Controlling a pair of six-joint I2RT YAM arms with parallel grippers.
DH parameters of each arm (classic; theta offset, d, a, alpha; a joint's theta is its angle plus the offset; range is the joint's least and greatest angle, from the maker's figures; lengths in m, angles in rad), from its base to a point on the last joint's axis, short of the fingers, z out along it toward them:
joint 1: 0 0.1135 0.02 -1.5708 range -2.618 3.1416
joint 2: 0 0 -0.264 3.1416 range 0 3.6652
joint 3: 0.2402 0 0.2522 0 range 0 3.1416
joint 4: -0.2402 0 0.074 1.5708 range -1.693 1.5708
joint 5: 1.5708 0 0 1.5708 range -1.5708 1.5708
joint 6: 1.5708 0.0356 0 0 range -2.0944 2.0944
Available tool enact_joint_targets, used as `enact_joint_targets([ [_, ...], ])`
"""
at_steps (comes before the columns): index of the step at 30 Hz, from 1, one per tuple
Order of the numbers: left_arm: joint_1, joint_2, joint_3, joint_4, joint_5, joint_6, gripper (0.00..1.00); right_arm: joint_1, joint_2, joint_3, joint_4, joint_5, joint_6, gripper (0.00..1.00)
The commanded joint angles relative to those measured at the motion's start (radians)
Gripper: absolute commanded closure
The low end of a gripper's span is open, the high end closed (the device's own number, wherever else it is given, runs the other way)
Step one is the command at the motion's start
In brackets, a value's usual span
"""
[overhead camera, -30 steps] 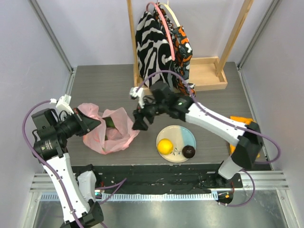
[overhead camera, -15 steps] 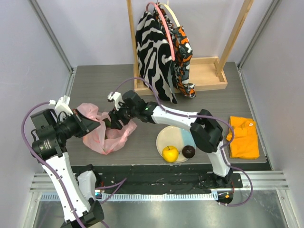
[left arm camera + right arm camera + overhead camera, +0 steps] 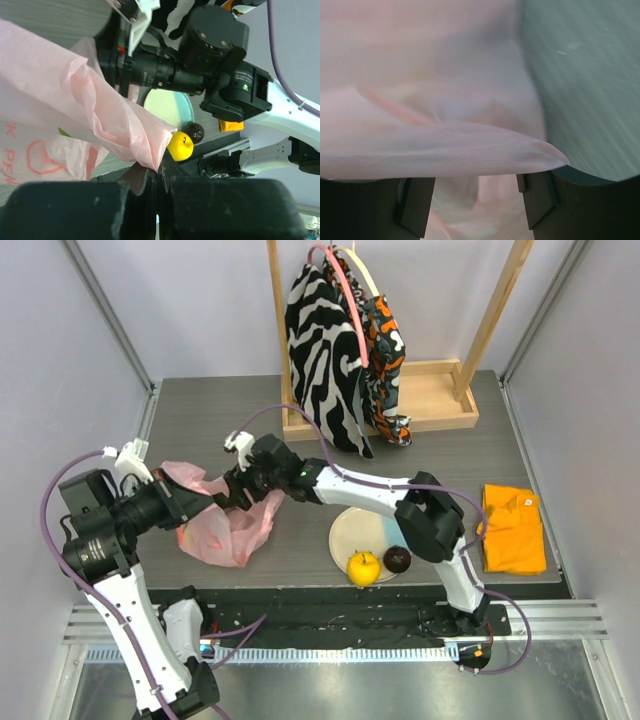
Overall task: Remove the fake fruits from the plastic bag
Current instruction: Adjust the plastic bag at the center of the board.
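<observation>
The pink plastic bag (image 3: 228, 530) lies at the left of the table, and its film (image 3: 445, 145) fills the right wrist view. My left gripper (image 3: 190, 502) is shut on a fold of the bag's rim (image 3: 150, 145) and holds it up. My right gripper (image 3: 233, 497) sits in the bag's mouth. Its fingers (image 3: 415, 205) stand apart with only blurred pink film between them, and no fruit shows there. A yellow-orange fruit (image 3: 364, 566) and a dark maroon fruit (image 3: 398, 559) rest at the near rim of the plate (image 3: 352, 530). Whatever the bag holds is hidden.
A wooden rack (image 3: 440, 400) at the back carries a zebra-striped cloth bag (image 3: 322, 350). A folded orange cloth (image 3: 512, 528) lies at the right edge. The right arm (image 3: 350, 485) stretches across the table just behind the plate.
My right gripper swung left from beside the plate into the bag's mouth and narrowed a little. The yellow fruit rolled to the plate's near rim. The left gripper kept hold of the bag.
</observation>
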Motion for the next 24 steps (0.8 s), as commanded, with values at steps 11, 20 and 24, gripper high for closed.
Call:
enact_joint_targets([
  [11,0.005,0.02,0.09,-0.004,0.154,0.006,1.0,-0.147,-0.483,-0.376,-0.04,0.514,-0.103,0.34],
  [20,0.005,-0.024,0.059,-0.141,0.192,0.107,1.0,-0.13,-0.683,-0.514,-0.027,-0.005,-0.027,0.39],
  [24,0.005,-0.053,0.033,-0.158,0.145,0.116,1.0,-0.107,-0.597,-0.473,0.006,-0.071,-0.003,0.47],
])
